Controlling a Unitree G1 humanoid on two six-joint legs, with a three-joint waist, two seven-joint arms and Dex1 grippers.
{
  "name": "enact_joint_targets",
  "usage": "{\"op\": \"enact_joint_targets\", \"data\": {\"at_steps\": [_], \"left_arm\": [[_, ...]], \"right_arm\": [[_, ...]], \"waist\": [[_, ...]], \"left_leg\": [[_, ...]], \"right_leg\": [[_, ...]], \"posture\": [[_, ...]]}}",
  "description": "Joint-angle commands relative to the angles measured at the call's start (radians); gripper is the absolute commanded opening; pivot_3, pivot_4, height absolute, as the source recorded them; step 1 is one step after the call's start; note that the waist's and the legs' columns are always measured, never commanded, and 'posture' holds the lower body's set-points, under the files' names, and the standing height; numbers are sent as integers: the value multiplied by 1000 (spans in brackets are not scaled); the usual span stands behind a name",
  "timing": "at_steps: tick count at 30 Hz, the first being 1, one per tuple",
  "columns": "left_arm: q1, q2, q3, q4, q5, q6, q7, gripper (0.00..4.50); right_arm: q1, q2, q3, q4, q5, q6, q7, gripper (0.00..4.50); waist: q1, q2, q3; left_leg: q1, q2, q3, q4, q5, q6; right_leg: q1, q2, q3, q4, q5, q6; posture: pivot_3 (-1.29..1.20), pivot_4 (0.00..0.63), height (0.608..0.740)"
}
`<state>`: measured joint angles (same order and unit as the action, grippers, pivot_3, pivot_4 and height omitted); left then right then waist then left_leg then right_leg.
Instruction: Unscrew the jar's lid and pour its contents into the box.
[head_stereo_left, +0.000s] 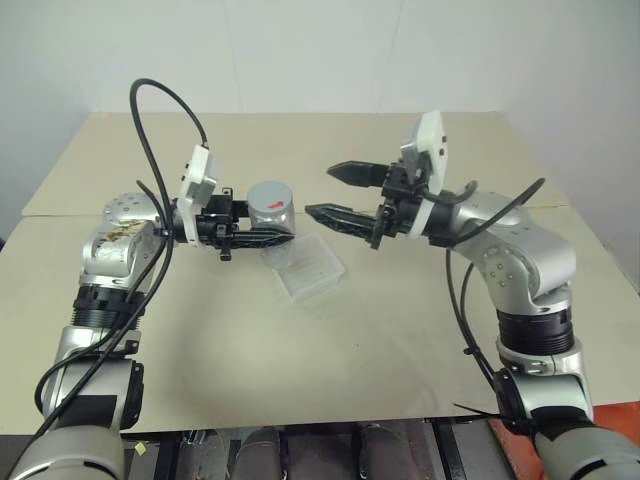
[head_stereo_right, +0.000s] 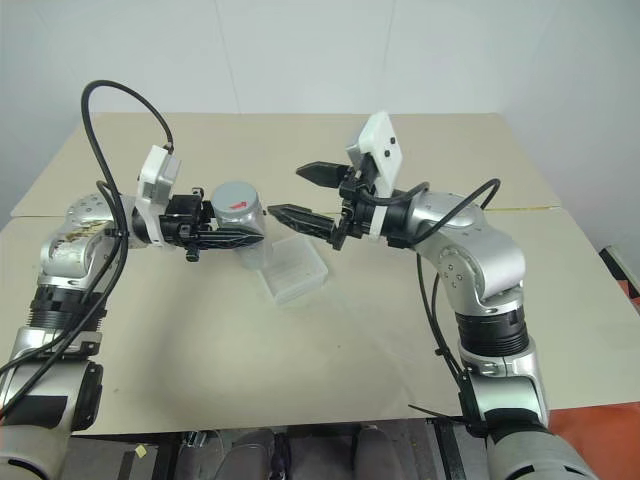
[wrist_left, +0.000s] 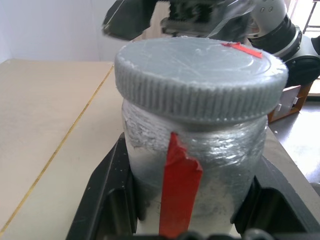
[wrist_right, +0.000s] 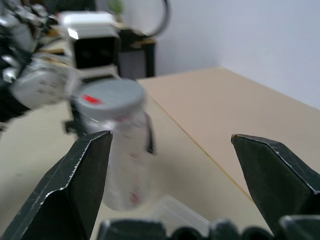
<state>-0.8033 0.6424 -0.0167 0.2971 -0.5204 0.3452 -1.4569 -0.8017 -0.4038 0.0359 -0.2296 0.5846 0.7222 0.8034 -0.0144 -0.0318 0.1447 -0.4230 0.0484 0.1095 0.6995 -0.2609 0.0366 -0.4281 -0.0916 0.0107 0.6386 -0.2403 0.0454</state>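
The left gripper's (head_stereo_left: 262, 238) fingers were clamped on the sides of the jar (head_stereo_left: 272, 212), holding it upright in the air above the middle of the counter (head_stereo_left: 420, 330), just over the near-left corner of the box (head_stereo_left: 305, 267). The lid (wrist_left: 201, 70) was on the jar, a short piece of red tape on its top and a separate strip down the silvery wall. Facing it, the right gripper (head_stereo_left: 332, 192) had its fingers spread wide and empty, tips pointing at the jar, close but apart from it.

To do the unscrewing well, the right fingers would probably need to straddle the ribbed rim of the lid squarely before closing, while the left grip kept the jar from spinning.

The clear box lay flat on the beige counter, empty as far as could be seen. A seam crossed the counter towards its far edge, with plain white walls beyond.
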Motion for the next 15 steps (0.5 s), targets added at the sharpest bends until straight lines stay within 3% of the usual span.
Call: {"op": "enact_joint_targets", "data": {"at_steps": [1, 15], "left_arm": [[-16, -8, 19, -7, 2, -16, 3, 1941], [-20, -15, 21, -11, 7, -10, -1, 1941]], "right_arm": [[-45, 33, 26, -21, 2, -28, -4, 4457], [-151, 169, 135, 116, -114, -108, -28, 4457]], "waist": [[0, 0, 0], [0, 0, 0]], "left_leg": [[0, 0, 0, 0, 0, 0], [0, 0, 0, 0, 2, -4]], "right_leg": [[0, 0, 0, 0, 0, 0], [0, 0, 0, 0, 0, 0]], "posture": [[0, 150, 740], [0, 150, 740]]}}
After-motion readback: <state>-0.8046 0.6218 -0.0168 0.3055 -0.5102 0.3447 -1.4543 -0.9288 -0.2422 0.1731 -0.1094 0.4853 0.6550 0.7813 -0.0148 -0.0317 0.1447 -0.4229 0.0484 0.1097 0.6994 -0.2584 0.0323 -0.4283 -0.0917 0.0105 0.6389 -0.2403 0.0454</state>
